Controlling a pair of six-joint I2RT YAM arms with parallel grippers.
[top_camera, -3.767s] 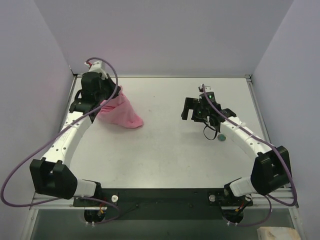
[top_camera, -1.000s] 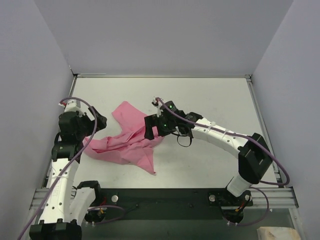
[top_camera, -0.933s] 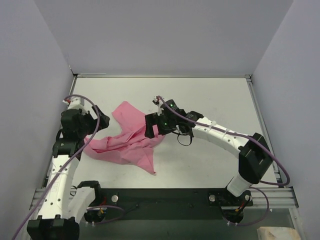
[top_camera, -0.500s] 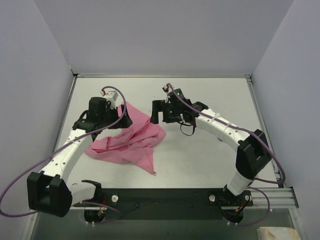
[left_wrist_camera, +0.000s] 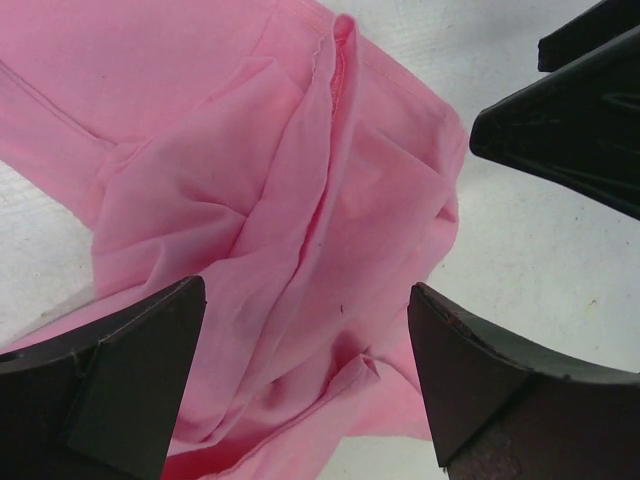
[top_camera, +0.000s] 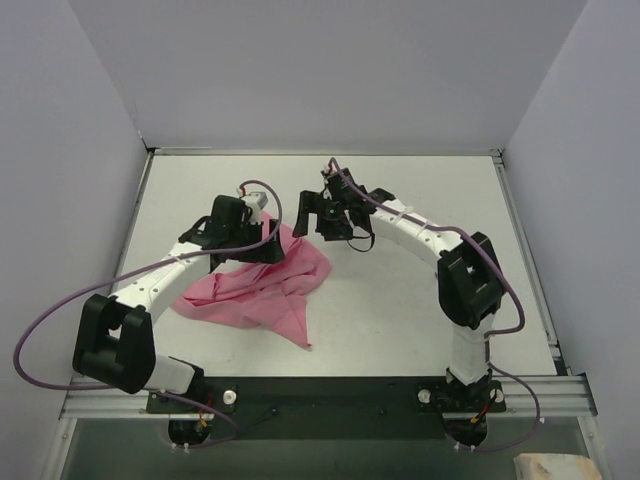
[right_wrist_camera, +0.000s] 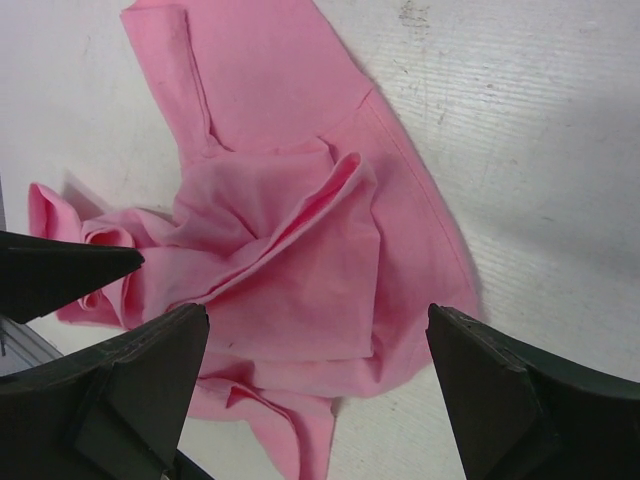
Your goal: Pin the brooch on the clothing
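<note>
The clothing, a pink T-shirt (top_camera: 262, 292), lies crumpled on the white table left of centre. My left gripper (top_camera: 268, 247) hovers open over its upper edge, and in the left wrist view folds of the shirt (left_wrist_camera: 300, 230) fill the space under the gripper (left_wrist_camera: 305, 385). My right gripper (top_camera: 312, 218) stands open just above and right of the shirt. In the right wrist view it (right_wrist_camera: 318, 390) looks down on the shirt (right_wrist_camera: 290, 270). Neither gripper holds anything. The brooch is out of view.
The right gripper's black fingers (left_wrist_camera: 570, 130) reach into the left wrist view at the upper right. A left finger (right_wrist_camera: 60, 272) shows at the right wrist view's left edge. Grey walls bound the table (top_camera: 430, 190) on three sides. A black strip (top_camera: 320, 395) runs along the near edge.
The left arm has swung from the table's left side in over the shirt's upper part. The right gripper has moved left toward the shirt. The left gripper has opened; the right stays open.
</note>
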